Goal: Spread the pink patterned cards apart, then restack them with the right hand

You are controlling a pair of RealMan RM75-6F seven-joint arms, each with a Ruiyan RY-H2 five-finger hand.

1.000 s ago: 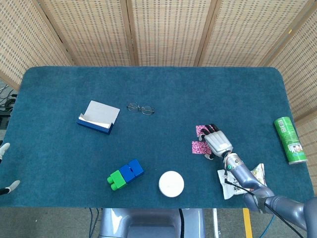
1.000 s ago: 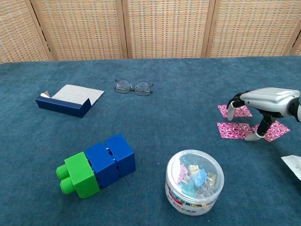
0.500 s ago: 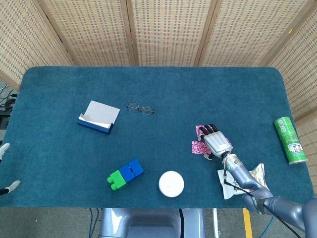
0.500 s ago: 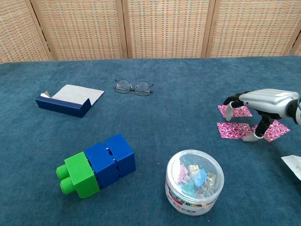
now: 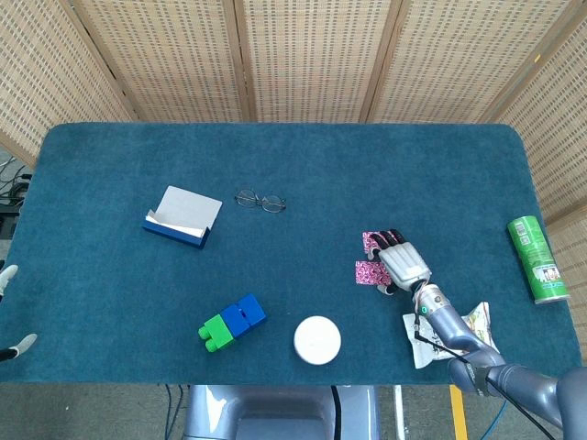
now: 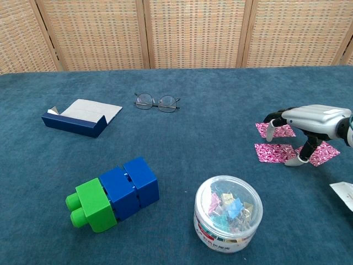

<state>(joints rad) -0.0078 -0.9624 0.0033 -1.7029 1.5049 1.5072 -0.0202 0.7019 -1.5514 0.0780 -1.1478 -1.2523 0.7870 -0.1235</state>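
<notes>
While right hand [image 6: 311, 121] arches over spread pink cards [image 6: 274, 152], fingers [image 6: 269, 130] released; open felt leftward.

Right robot hand over the spread cards
Right robot hand [image 6: 309, 124] arches over three pink patterned cards [image 6: 274, 153] lying apart on the tabletop [image 6: 193, 132], fingertips [image 6: 269, 132] down among them; clip tub [image 6: 228, 221] sits nearer the camera.

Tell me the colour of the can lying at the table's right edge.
Green, with a white label; the can shows only in the head view.
</notes>
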